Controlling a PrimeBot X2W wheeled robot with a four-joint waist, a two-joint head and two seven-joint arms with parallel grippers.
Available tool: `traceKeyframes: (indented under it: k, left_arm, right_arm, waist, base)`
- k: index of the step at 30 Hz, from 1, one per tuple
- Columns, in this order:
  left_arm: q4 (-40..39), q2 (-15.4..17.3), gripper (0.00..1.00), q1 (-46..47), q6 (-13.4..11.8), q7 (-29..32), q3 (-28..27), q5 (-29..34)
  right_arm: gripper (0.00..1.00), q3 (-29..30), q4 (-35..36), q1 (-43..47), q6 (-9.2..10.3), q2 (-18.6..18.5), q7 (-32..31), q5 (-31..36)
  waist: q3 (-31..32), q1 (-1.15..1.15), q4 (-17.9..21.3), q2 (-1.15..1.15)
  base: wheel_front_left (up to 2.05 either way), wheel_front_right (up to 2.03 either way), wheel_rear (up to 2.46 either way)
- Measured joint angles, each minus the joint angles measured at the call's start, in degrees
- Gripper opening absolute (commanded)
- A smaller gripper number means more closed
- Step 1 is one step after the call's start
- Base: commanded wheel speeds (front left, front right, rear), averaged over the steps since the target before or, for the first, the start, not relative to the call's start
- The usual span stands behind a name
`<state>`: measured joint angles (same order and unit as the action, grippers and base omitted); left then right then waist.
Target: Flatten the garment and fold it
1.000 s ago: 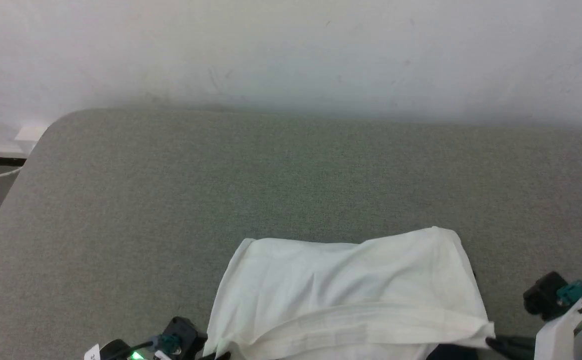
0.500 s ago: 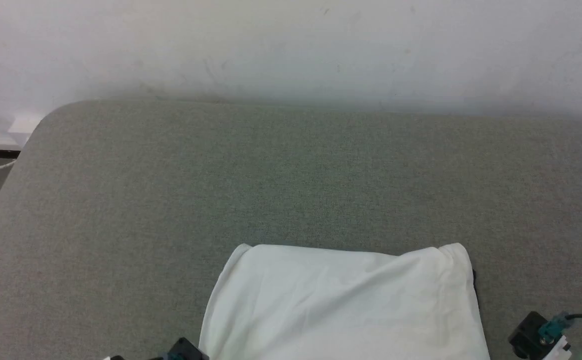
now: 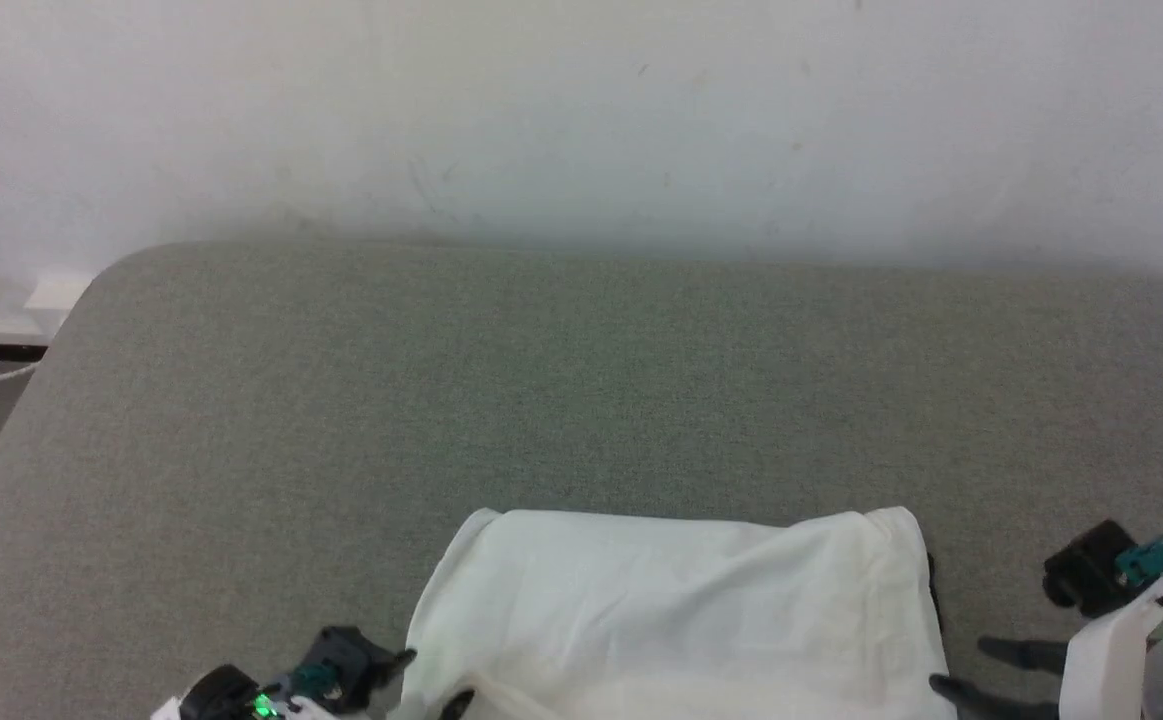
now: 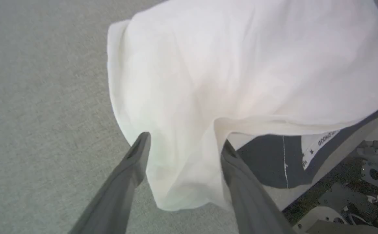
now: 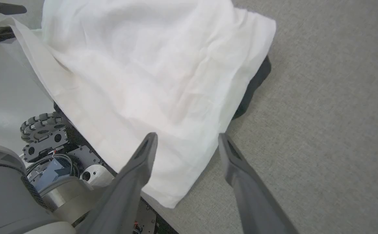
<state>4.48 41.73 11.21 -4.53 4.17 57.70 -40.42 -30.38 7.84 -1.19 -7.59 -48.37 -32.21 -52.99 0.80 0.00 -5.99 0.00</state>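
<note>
You have the garment (image 3: 681,600) on the table (image 3: 581,380), overhanging its near edge. The left gripper (image 3: 431,680) is at its left corner, the right gripper (image 3: 961,665) at its right corner. The wall (image 3: 581,120) lies behind.

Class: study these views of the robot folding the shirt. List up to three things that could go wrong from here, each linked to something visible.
1. The garment overhangs the front edge of the grey table, and the left gripper and right gripper are both open, so it may slide off.
2. A black sleeve pokes out under the right side; the fold may end up uneven.
3. Cloth lies between the left gripper's fingers and may snag on withdrawal.
</note>
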Motion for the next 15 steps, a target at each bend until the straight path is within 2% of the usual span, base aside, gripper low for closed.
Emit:
traceKeyframes:
  k: [4,7,10,13,15]
  left_arm:
    - [-1.04,-1.01,1.0,-0.05,-3.6,-6.41,-6.17,-3.78]
    - [-1.07,-2.42,1.0,-0.51,-6.99,-12.39,-11.41,-6.89]
    - [-1.09,-4.81,1.0,-2.02,-10.25,-17.23,-16.21,-8.6]
    - [-1.43,-7.92,1.0,-4.5,-13.12,-18.82,-22.31,-8.54]
    - [-3.23,-10.83,1.0,-6.65,-14.23,-18.84,-27.88,-5.71]
  right_arm:
    - [1.0,6.62,0.31,-0.12,0.0,3.47,0.56,0.85]
    - [1.0,11.05,-0.8,0.09,0.03,7.8,1.74,4.99]
    - [1.0,15.37,-3.02,1.34,0.03,13.86,3.53,9.5]
    - [1.0,20.39,-6.09,3.61,0.04,20.56,4.61,14.37]
    - [1.0,22.98,-8.11,5.41,0.04,24.46,4.91,18.23]
  waist:
    - [1.71,0.0,0.11,0.0]
    - [2.49,0.0,0.24,0.0]
    - [2.76,0.0,0.2,0.0]
    - [2.78,0.0,-0.08,0.0]
    - [2.75,0.0,-0.34,0.0]
  base:
    - [0.0,0.0,0.0]
    - [0.0,0.0,0.0]
    - [0.0,0.0,0.0]
    - [0.0,0.0,0.0]
    - [0.0,0.0,0.0]
